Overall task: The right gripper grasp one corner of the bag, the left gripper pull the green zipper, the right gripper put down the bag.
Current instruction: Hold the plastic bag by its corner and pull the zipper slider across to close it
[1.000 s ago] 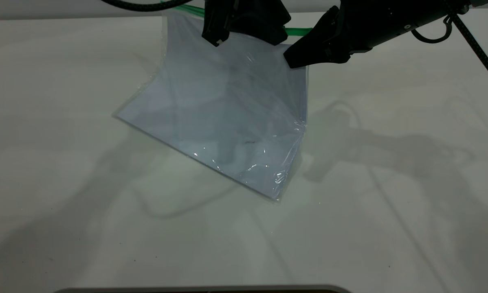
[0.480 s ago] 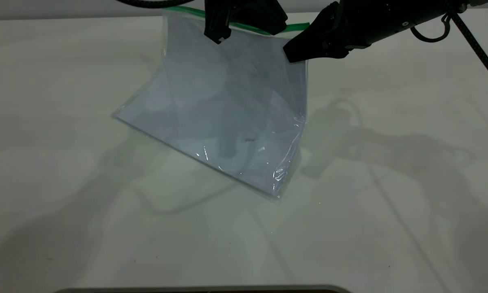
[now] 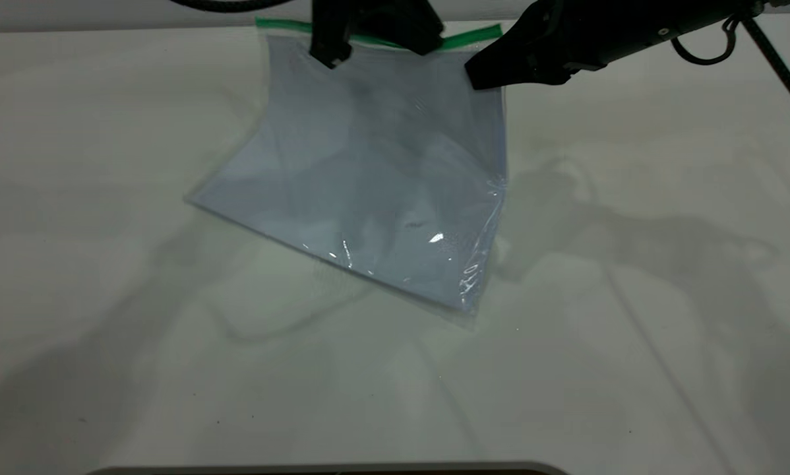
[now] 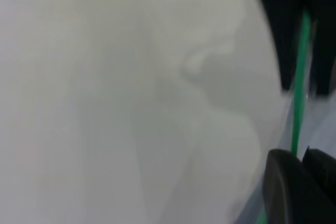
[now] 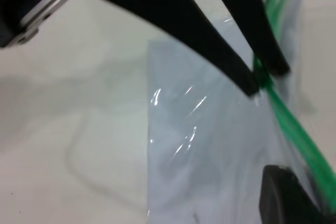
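The clear bag with pale sheets inside hangs tilted, its lower edge resting on the table. My right gripper is shut on the bag's upper right corner. My left gripper is shut on the green zipper along the top edge, left of the right gripper. In the left wrist view the green zipper runs between my left gripper's close-set fingers towards the right gripper's fingers. The right wrist view shows the left gripper pinching the green zipper above the bag.
The white table carries only arm shadows around the bag. A black cable hangs from the right arm at the far right. A dark rounded edge lies at the table's front.
My left gripper has slid left along the green strip. The bag's top edge now hangs straighter and more level, and its lower right corner has shifted slightly right. The right gripper stays at its corner.
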Tool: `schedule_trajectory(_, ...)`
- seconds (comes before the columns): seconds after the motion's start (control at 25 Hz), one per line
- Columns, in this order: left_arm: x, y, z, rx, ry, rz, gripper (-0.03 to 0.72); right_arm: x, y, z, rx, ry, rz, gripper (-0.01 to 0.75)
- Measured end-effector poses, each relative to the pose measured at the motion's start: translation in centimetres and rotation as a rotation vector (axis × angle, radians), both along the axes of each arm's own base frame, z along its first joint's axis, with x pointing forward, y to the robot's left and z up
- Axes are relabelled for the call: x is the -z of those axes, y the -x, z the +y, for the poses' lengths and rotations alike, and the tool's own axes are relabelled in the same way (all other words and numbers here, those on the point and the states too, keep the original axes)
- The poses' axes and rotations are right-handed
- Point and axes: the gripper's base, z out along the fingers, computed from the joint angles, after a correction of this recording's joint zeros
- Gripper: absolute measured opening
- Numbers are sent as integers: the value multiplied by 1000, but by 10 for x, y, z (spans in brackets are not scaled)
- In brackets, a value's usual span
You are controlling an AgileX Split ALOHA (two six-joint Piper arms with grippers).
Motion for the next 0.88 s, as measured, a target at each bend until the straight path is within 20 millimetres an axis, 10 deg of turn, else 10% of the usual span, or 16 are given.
schedule_trajectory(0.88,2,-39,94,-275,4,62,46,1,-16,-50,210,-7,67,35)
